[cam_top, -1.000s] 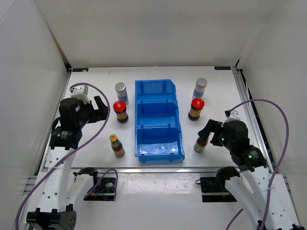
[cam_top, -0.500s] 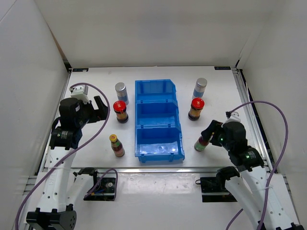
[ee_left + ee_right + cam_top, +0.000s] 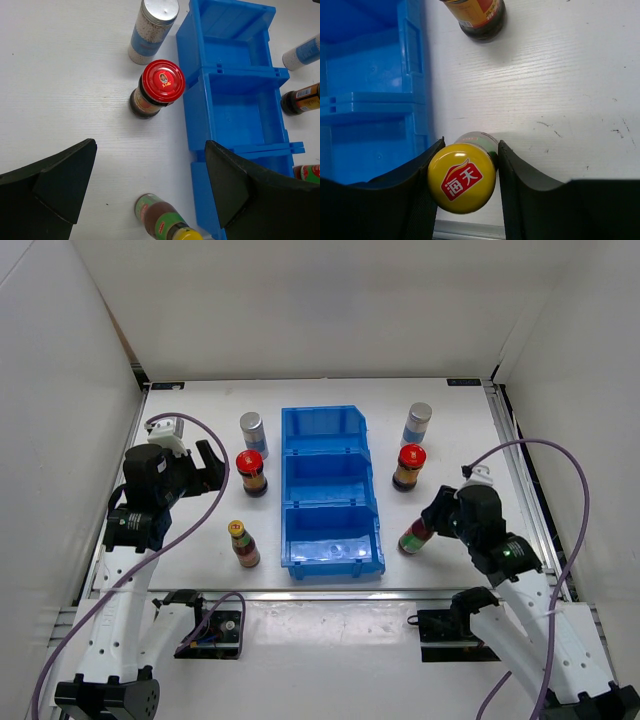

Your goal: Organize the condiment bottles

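White table, faintly scuffed, boxed in by white walls. Blue bin at centre. Tilted yellow-capped bottle clamped in right tool, just right of bin. Over table, left tool spread wide, empty. Upright other bottles flank bin.

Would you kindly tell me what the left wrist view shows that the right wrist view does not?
Only the left wrist view shows the left gripper open above bare table, with the left silver-capped bottle, the left red-capped bottle and the free yellow-capped bottle. Only the right wrist view shows the right gripper shut on the gripped yellow-capped bottle, its cap logo facing the camera. Both show the blue bin and the right dark brown bottle.
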Controlling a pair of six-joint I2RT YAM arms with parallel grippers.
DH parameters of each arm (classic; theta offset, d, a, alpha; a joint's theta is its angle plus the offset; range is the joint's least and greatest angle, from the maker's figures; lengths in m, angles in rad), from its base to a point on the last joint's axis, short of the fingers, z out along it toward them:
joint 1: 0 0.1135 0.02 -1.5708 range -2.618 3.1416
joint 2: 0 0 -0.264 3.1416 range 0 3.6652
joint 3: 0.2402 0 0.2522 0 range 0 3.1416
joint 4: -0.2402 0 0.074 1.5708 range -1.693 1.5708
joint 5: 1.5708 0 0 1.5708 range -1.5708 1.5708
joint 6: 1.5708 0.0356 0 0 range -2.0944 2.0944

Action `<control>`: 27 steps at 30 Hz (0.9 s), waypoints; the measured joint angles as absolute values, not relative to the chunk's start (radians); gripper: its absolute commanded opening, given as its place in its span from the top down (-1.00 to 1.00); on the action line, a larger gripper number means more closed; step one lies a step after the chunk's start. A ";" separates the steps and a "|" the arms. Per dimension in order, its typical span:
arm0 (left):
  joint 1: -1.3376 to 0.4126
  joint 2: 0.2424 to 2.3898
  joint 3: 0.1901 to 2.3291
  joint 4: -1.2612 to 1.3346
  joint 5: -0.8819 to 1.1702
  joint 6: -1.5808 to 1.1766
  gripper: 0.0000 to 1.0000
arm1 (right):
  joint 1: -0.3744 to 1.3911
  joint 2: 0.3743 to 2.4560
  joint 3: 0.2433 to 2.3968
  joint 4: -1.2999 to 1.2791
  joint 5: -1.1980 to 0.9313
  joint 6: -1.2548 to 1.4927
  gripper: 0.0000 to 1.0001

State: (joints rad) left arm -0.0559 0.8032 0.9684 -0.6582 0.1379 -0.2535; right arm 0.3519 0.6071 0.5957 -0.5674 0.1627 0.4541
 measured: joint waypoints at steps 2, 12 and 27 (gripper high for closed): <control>-0.056 0.803 0.968 -0.658 0.138 -0.253 -1.00 | 0.365 0.619 0.602 -0.566 0.173 0.447 0.53; -0.056 0.803 0.968 -0.659 0.131 -0.253 -1.00 | 0.387 0.680 0.771 -0.705 0.170 0.341 0.99; -0.056 0.803 0.968 -0.659 0.126 -0.253 -1.00 | 0.491 0.859 0.959 -0.622 -0.078 0.297 0.99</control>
State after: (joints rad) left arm -0.0559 0.8032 0.9684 -0.6586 0.1265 -0.2535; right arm 0.4908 0.8585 0.9592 -0.6220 -0.0776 0.2974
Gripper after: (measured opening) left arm 0.998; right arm 0.471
